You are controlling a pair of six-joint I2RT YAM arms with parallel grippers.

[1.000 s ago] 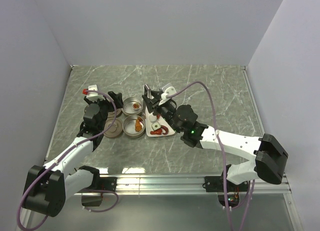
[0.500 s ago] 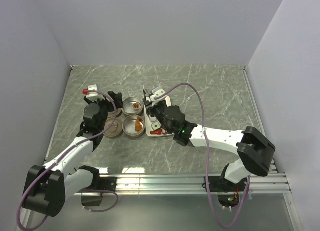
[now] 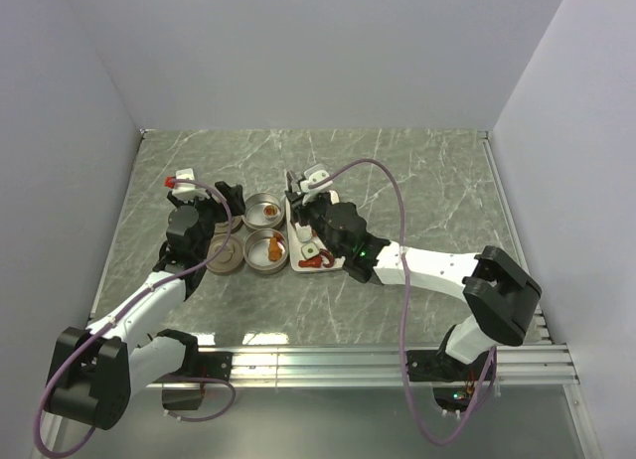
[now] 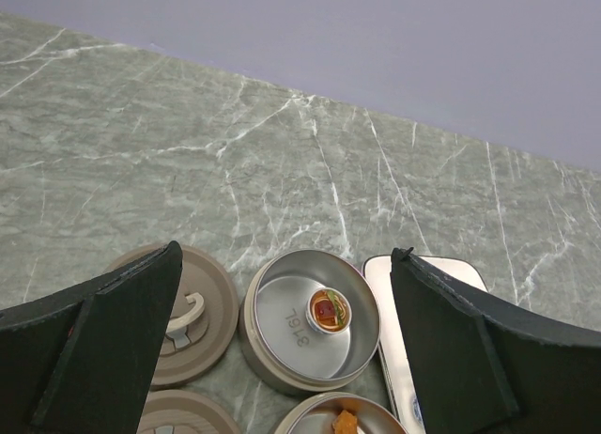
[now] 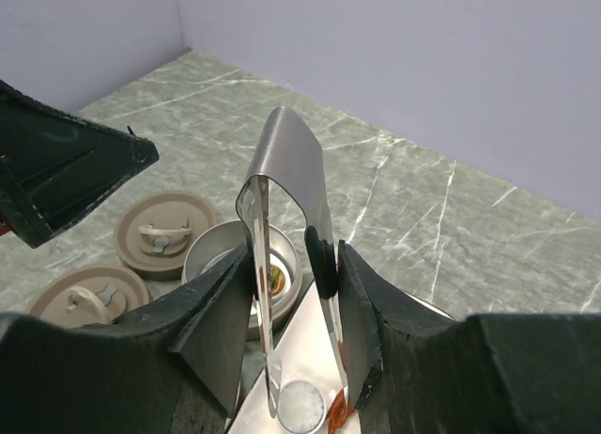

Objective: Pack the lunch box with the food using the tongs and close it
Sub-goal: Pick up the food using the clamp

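The lunch box is two round metal tins. The far tin [image 3: 263, 211] [image 4: 313, 321] holds a small red-orange food piece [image 4: 329, 310]; the near tin [image 3: 266, 250] holds an orange piece [image 4: 344, 421]. Their handled lids [image 4: 183, 312] [image 5: 89, 302] lie to the left. My right gripper [image 3: 303, 216] [image 5: 293, 265] is shut on the tongs [image 5: 291, 162], whose tips hang over the white tray [image 3: 333, 258], beside a white round slice [image 5: 302, 406] and a red piece [image 5: 338, 417]. My left gripper [image 3: 214, 209] [image 4: 289, 255] hovers open above the lids and the far tin, holding nothing.
Grey walls close in the marble table [image 3: 417, 181] on three sides. A metal rail [image 3: 328, 360] runs along the near edge by the arm bases. The right arm's cable [image 3: 397, 181] arcs above the table's middle.
The right arm has swung left and its forearm now lies closer to the tray, with the tongs still gripped over it. The left arm has not moved.
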